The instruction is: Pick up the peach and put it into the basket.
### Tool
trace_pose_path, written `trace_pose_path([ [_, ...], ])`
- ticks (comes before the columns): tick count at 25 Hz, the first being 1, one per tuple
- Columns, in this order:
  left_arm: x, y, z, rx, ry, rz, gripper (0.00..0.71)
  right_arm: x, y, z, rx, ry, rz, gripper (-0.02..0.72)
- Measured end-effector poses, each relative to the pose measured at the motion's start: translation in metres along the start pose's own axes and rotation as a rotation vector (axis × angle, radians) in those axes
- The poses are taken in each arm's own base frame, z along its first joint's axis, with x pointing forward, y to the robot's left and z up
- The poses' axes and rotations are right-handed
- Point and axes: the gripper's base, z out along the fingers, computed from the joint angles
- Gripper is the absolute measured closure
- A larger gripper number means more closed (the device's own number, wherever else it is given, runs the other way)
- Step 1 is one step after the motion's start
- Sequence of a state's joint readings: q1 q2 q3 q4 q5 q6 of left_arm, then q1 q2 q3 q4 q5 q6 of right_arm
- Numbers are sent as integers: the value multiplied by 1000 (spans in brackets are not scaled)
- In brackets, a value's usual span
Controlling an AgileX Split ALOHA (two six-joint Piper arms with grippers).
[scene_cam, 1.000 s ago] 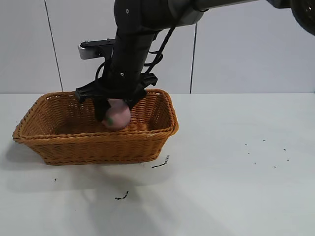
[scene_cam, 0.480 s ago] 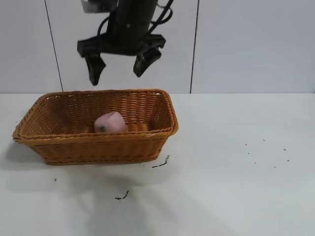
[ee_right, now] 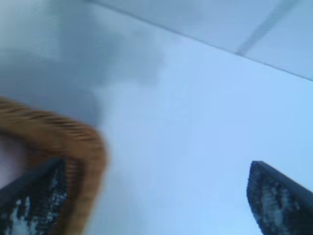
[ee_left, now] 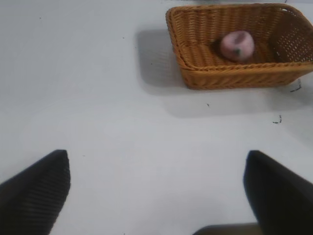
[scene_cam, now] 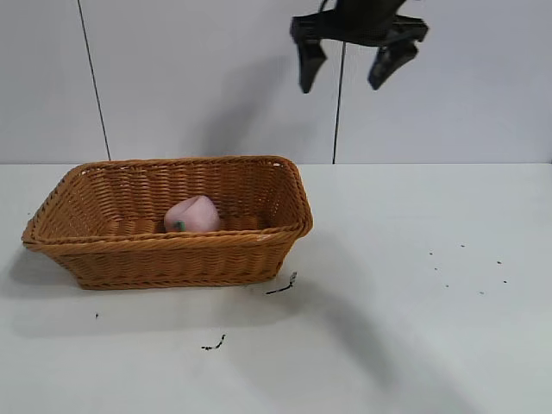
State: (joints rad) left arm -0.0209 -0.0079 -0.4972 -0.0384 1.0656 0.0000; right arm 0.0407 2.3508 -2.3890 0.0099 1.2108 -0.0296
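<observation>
The pale pink peach (scene_cam: pixel 191 214) lies inside the orange-brown wicker basket (scene_cam: pixel 172 240) at the table's left, resting on the basket floor near the middle. It also shows in the left wrist view (ee_left: pixel 236 45), inside the basket (ee_left: pixel 230 72). My right gripper (scene_cam: pixel 343 76) is open and empty, high above the table and to the right of the basket. In the right wrist view it (ee_right: pixel 156 166) hangs beside the basket's corner (ee_right: pixel 85 144). My left gripper (ee_left: pixel 156 161) is open and empty over bare table, well away from the basket, and is out of the exterior view.
Small black scraps lie on the white table in front of the basket (scene_cam: pixel 281 285) and nearer the front (scene_cam: pixel 214 345). Fine dark specks (scene_cam: pixel 466 267) dot the right side. A grey panelled wall (scene_cam: pixel 483 86) stands behind.
The right gripper let go of the peach in the basket, rose, and moved up and to the right. The peach now rests on the basket floor.
</observation>
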Motion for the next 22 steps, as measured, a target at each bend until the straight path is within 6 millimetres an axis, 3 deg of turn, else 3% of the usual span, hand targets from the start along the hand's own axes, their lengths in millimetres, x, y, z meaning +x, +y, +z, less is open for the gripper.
trace_pose_path([
  [2, 0, 0, 0, 0, 0, 0, 17, 0, -10, -1, 9, 0, 17, 8],
  [7, 0, 0, 0, 0, 0, 0, 17, 8, -10, -14, 9, 20, 18, 8],
  [10, 0, 0, 0, 0, 0, 0, 17, 14, -9, -37, 6, 23, 16, 8],
  [13, 0, 0, 0, 0, 0, 0, 17, 28, -7, -73, 6, 17, 16, 8],
  [18, 0, 0, 0, 0, 0, 0, 17, 73, -4, -137, 5, 23, 20, 8],
  [22, 0, 0, 0, 0, 0, 0, 17, 129, -1, -184, 5, 25, 21, 8],
])
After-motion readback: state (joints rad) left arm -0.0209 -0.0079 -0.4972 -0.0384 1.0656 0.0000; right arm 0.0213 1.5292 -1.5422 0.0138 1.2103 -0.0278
